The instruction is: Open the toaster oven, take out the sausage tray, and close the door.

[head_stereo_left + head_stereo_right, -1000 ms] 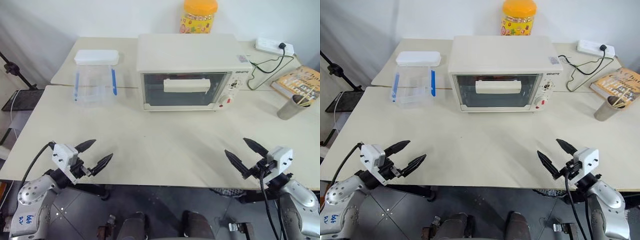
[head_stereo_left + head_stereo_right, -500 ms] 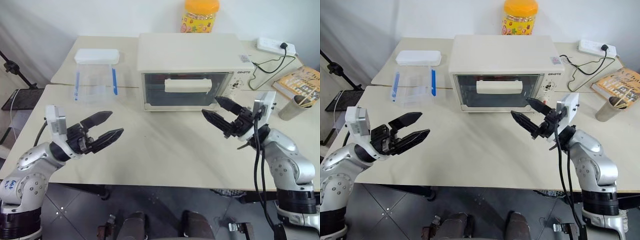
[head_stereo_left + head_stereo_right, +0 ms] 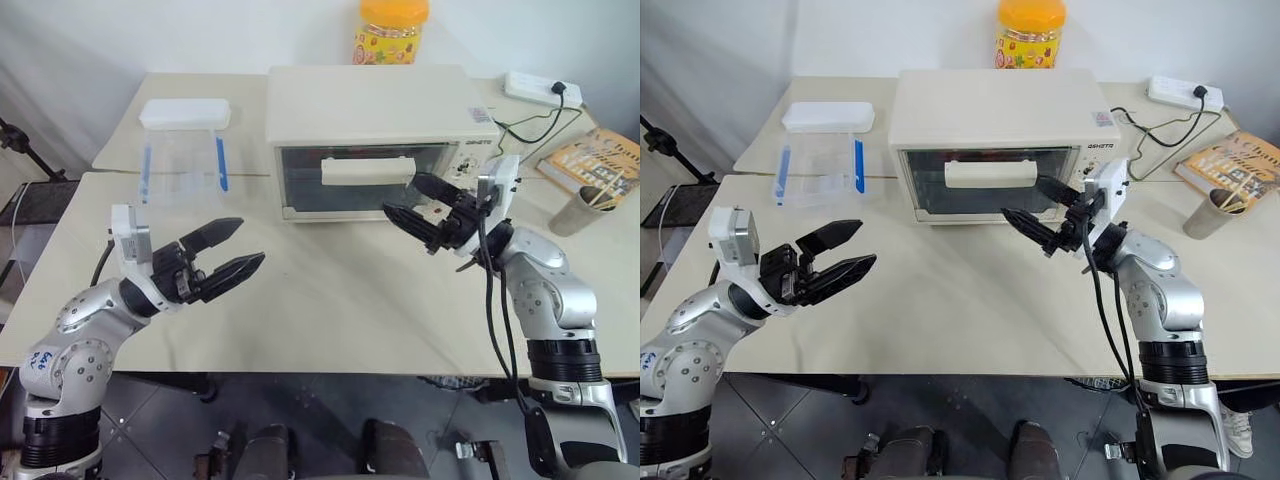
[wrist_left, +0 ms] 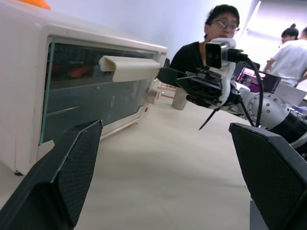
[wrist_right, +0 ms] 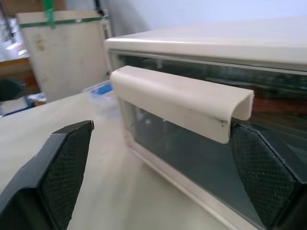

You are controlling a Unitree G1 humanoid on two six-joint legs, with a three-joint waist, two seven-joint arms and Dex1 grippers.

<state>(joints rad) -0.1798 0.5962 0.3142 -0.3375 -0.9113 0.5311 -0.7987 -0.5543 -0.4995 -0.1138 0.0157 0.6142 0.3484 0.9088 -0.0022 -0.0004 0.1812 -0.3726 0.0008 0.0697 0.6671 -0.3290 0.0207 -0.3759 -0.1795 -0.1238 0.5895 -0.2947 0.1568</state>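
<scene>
Both arms have risen from the near table edge and swung inward since a second ago: the right gripper (image 3: 1038, 212), jaws spread wide and holding nothing, now points at the front of the large cream-white boxy toaster oven (image 3: 995, 105), while the left gripper (image 3: 833, 258), equally wide and empty, hangs over open tabletop well to the left and short of the oven. That oven sits toward the back of the pale beige table (image 3: 940, 310), its glass door (image 3: 985, 182) shut and upright, so the tray inside can only be guessed at; through the glass the left wrist view gives a dim reddish shape, too faint to name. What matters for the coming pull is the wide cream bar handle (image 5: 180, 99), whose long axis runs level across the door, and the right wrist view shows it lying between the two black fingers (image 5: 62, 158), one fingertip already at its right end, reaching in behind the lip. The right arm is plainly the nearer. In front of the door the table is bare, leaving room for it to swing down; a clear plastic box with blue clips (image 3: 818, 165) stands to the oven's left, apart from it.
</scene>
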